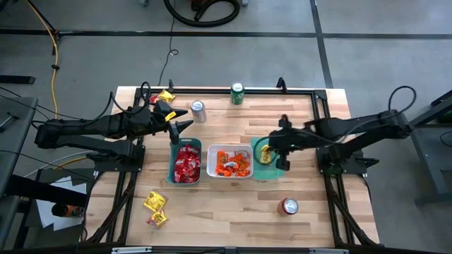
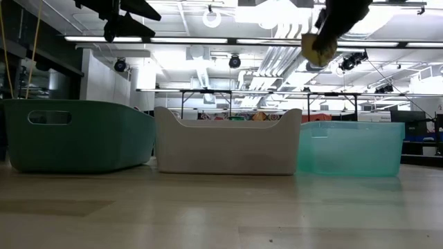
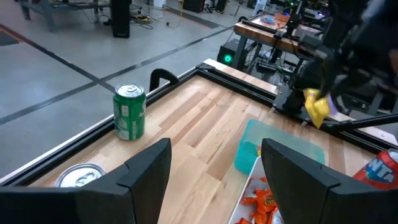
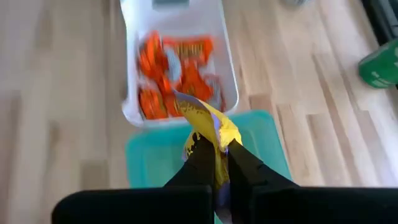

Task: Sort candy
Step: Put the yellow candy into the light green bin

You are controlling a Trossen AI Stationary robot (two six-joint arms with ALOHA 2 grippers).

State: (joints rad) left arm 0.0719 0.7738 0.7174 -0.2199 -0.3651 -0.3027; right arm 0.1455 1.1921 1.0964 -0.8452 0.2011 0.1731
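Yellow candy packet (image 4: 208,124) is pinched between your right gripper's (image 4: 214,163) closed fingers, hanging above the teal tray (image 4: 146,158). Orange candy (image 1: 229,162) fills the white tray (image 1: 210,159); red candy (image 1: 187,164) fills the green tray (image 1: 171,164). Your left gripper (image 3: 208,171) hovers partly open near the silver can (image 1: 198,110). More yellow packets (image 1: 156,208), perhaps three, lie on the table (image 1: 226,212).
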